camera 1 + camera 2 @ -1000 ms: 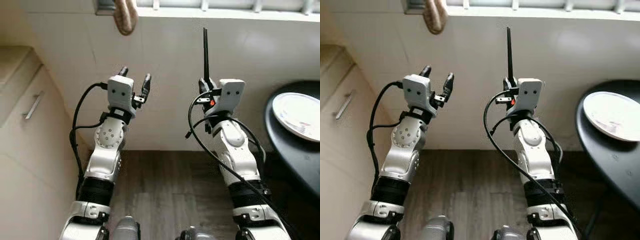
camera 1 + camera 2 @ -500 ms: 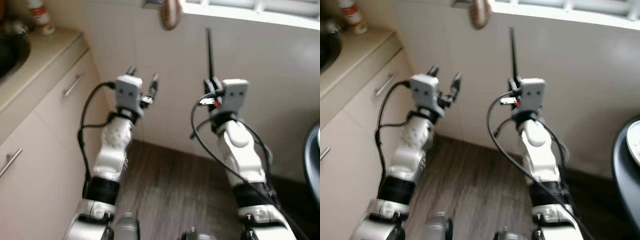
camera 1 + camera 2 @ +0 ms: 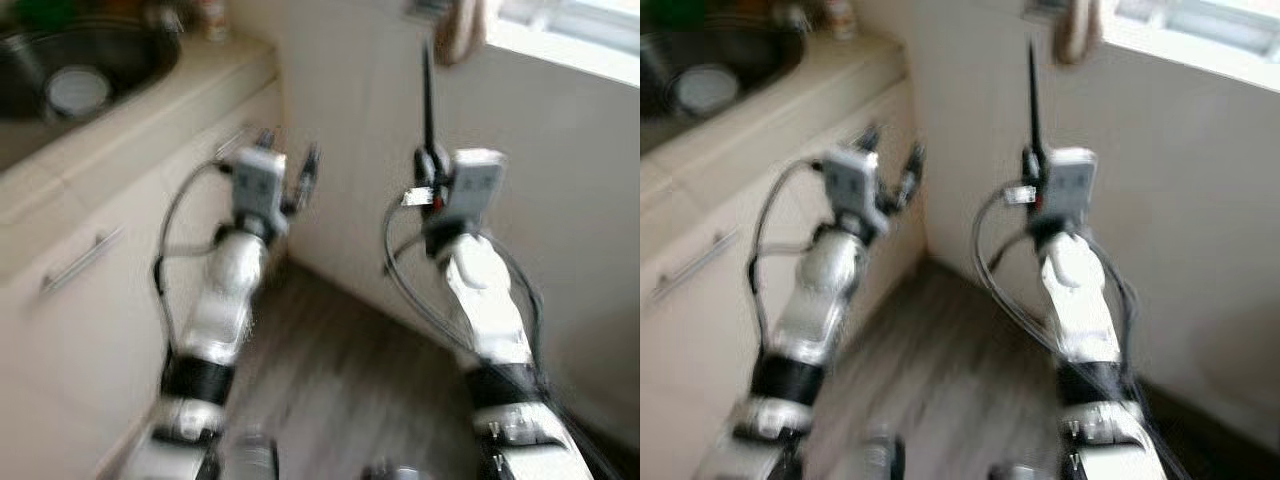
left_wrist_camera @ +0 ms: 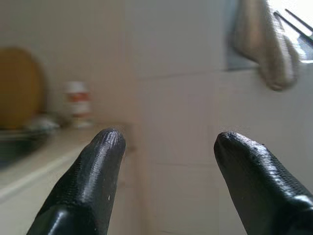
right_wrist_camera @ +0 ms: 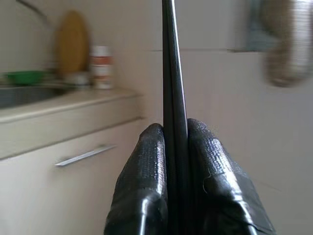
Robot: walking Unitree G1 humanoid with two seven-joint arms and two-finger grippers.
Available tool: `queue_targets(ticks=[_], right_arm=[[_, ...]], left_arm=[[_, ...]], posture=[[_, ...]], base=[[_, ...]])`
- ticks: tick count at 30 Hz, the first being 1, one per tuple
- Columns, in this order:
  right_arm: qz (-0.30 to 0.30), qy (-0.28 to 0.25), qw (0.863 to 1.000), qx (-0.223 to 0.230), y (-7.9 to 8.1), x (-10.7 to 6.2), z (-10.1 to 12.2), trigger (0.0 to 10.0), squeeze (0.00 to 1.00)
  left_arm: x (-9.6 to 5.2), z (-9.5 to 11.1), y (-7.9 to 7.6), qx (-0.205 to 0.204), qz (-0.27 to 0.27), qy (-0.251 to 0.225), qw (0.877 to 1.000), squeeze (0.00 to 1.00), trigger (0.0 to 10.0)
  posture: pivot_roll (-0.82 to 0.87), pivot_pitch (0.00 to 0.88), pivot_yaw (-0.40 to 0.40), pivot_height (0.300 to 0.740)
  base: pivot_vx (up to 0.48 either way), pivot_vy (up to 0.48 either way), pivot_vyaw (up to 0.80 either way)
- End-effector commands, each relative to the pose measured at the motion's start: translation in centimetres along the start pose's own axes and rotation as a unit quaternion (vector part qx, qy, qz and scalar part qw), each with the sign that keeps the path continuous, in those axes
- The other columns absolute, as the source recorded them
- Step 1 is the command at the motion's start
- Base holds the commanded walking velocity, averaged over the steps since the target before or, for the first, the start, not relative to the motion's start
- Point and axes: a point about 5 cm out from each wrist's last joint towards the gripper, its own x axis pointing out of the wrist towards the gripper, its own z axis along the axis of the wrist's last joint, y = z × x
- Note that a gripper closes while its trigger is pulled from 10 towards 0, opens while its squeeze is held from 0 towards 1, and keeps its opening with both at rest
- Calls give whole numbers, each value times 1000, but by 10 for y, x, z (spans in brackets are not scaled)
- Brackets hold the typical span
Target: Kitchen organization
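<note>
Head views are motion-blurred. Far left and above the left gripper: beige surface [image 3: 150,110] with a dark sink [image 3: 110,60] set in it, a pale round item [image 3: 77,90] lying inside the sink; too blurred to identify. Cabinet fronts under the surface carry bar handles [image 3: 80,262]. At the back of the surface, beyond the left gripper, stands a small white container with a red band [image 4: 77,104], next to a yellowish rounded board-like shape [image 4: 19,88] and something green [image 5: 25,77] at the sink edge; details not resolvable. Left gripper [image 3: 283,165] is raised in front of the robot, fingers spread wide, nothing between them; in the wrist view both fingertips [image 4: 105,147] stand well apart with tiled wall behind. Floor [image 3: 340,390] below both arms is grey-brown wood plank. Right gripper [image 5: 175,142] is raised at about the same height, just to the right of the left one, fingers pinched tight on two thin black sticks [image 3: 428,95] that point straight up out of the gripper, upright, their tips close to the window ledge line. Above and just right of the sticks' tips, a tan cloth-like item [image 3: 462,30] hangs from the wall at the window [image 3: 580,20] edge. Tiled wall [image 3: 580,180] lies behind the right arm.
</note>
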Motion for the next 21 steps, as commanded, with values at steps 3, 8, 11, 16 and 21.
queue_targets(ticks=[3,8,11,16,21], right_arm=[[-10,-9,1000,-14,-8,-1,4,0,0],[-10,-14,1000,-10,-8,-1,4,0,0],[-7,-17,1000,-15,-7,-1,5,0,0],[-7,-23,1000,-16,-6,-1,6,0,0],[-12,-28,999,-10,-6,-1,8,0,0]], left_arm=[[2,4,-9,-6,-10,-11,1000,0,10000],[2,5,-9,-6,-7,-14,1000,0,10000],[2,8,-5,-2,7,-24,1000,0,10000],[2,8,0,2,21,-25,999,0,10000],[1,8,-1,2,19,-28,999,0,10000]], posture=[[14,0,-68,740],[14,0,-70,740],[14,0,-70,740],[15,0,-70,740],[16,0,-69,740]], base=[[0,0,800],[0,0,800],[0,0,800],[0,0,800],[66,0,800]])
